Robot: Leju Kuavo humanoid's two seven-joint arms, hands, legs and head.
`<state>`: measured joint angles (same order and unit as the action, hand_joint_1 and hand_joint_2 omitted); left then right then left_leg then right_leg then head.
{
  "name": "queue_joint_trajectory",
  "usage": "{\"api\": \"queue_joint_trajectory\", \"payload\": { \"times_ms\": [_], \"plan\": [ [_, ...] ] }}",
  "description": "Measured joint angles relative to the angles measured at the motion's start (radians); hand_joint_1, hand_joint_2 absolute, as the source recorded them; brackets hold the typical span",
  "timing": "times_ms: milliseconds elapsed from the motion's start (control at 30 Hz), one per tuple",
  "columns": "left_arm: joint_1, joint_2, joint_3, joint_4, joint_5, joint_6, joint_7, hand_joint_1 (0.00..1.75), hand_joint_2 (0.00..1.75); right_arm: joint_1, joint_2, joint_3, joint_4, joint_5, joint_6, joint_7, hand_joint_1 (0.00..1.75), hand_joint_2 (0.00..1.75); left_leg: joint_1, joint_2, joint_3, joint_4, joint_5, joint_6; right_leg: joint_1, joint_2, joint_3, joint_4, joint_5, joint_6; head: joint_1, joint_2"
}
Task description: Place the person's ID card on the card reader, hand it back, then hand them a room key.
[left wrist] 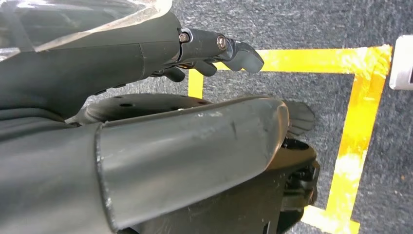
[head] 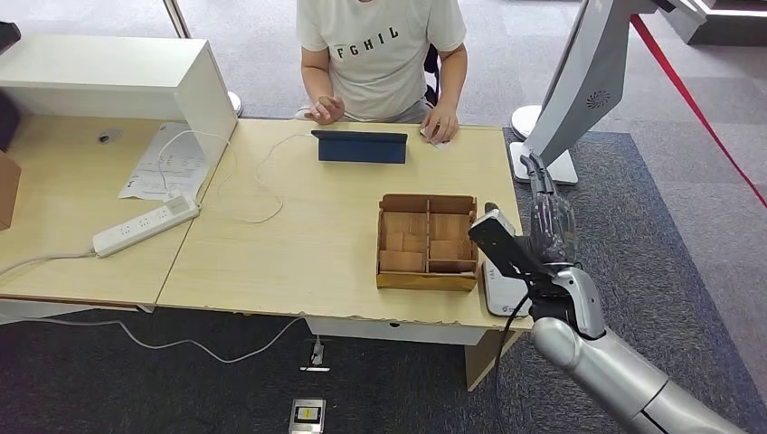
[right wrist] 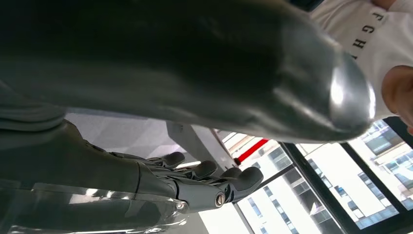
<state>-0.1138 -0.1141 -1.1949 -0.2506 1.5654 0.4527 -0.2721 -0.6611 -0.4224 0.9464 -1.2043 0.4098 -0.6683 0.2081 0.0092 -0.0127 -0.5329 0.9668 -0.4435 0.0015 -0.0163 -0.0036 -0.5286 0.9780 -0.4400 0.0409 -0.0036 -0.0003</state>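
Recording the right hand [head: 552, 221] as raised beside the right edge of the table [head: 298, 244], fingers apart and stretched upward, gripping nothing; confirming the same in the right wrist view, with nothing between thumb and fingers [right wrist: 214, 185]. Recording the left hand [left wrist: 214, 48] as hanging low over carpet marked with yellow tape [left wrist: 360, 112], fingers loosely parted and gripping nothing. Locating the ID card [head: 432, 138], judged to be the small pale thing at the far edge of the table, lying partly under the person's hand [head: 441, 125]; being too small and too covered for stating its long axis. Placing that card forward and to the left of the right hand, well apart from it, across the table's far right corner. Locating the card reader [head: 499, 291], taken to be the white device at the table's near right edge, just beside the wooden box [head: 427, 242] and almost directly beneath the right wrist. Judging the right hand to be by far the nearer of the two to both card and reader. Judging the coming move as calling for a forward reach toward the person, angling slightly left, then a return to the reader close below.
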Motion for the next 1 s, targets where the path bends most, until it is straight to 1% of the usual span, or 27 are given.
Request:
{"api": "queue_joint_trajectory", "payload": {
  "times_ms": [100, 200, 300, 433, 533, 700, 800, 1000],
  "plan": [
    [0.001, 0.0, 0.005, 0.0, 0.0, 0.008, 0.002, 0.0, 0.0, 0.074, -0.005, -0.055, -0.071, 0.008, 0.0, -0.023, 0.0, 0.0, 0.0, 0.0, 0.0, 0.0, 0.0, 0.0, 0.0, 0.0, 0.0, 0.0, 0.0, 0.0, 0.0, 0.0],
    [0.002, 0.0, 0.01, 0.0, 0.0, 0.014, 0.004, 0.0, 0.0, 0.114, -0.016, -0.088, -0.128, 0.011, 0.0, -0.019, 0.0, 0.0, 0.0, 0.001, 0.0, 0.0, 0.0, 0.0, 0.0, 0.0, 0.0, 0.0, 0.0, 0.0, 0.0, 0.0],
    [0.003, 0.0, 0.015, 0.0, 0.0, 0.034, 0.004, 0.0, 0.0, 0.138, -0.026, -0.086, -0.184, 0.034, 0.002, 0.038, 0.0, 0.0, 0.0, 0.001, 0.0, 0.0, 0.0, 0.0, 0.0, 0.0, 0.0, 0.0, 0.0, 0.0, 0.0, 0.0],
    [0.003, 0.0, 0.019, 0.0, 0.0, 0.051, 0.005, 0.0, 0.0, 0.151, -0.032, -0.039, -0.24, 0.097, 0.028, 0.138, 0.0, 1.75, 0.0, 0.002, 0.0, 0.0, 0.0, 0.0, 0.0, 0.0, 0.0, 0.0, 0.0, 0.0, 0.0, 0.0],
    [0.004, 0.0, 0.021, 0.0, 0.0, 0.054, 0.013, 0.0, 0.0, 0.153, -0.034, 0.0, -0.267, 0.128, 0.066, 0.204, 0.0, 1.75, 0.0, 0.001, 0.0, 0.0, 0.0, 0.0, 0.0, 0.0, 0.0, 0.0, 0.0, 0.0, 0.0, 0.0],
    [0.004, 0.0, 0.022, 0.0, 0.0, 0.056, 0.028, 0.0, 0.0, 0.155, -0.039, 0.058, -0.293, 0.155, 0.137, 0.292, 0.0, 1.75, 0.0, 0.001, 0.0, 0.0, 0.0, 0.0, 0.0, 0.0, 0.0, 0.0, 0.0, 0.0, 0.0, 0.0],
    [0.004, 0.0, 0.023, 0.0, 0.0, 0.056, 0.031, 0.0, 0.0, 0.157, -0.041, 0.083, -0.299, 0.174, 0.168, 0.319, 0.0, 1.75, 0.0, 0.001, 0.0, 0.0, 0.0, 0.0, 0.0, 0.0, 0.0, 0.0, 0.0, 0.0, 0.0, 0.0],
    [0.004, 0.0, 0.022, 0.0, -0.003, 0.056, 0.03, 0.0, 0.0, 0.157, -0.041, 0.122, -0.299, 0.224, 0.221, 0.343, 0.0, 1.75, 0.0, 0.001, 0.0, 0.0, 0.0, 0.0, 0.0, 0.0, 0.0, 0.0, 0.0, 0.0, 0.0, 0.0]
  ]
}}
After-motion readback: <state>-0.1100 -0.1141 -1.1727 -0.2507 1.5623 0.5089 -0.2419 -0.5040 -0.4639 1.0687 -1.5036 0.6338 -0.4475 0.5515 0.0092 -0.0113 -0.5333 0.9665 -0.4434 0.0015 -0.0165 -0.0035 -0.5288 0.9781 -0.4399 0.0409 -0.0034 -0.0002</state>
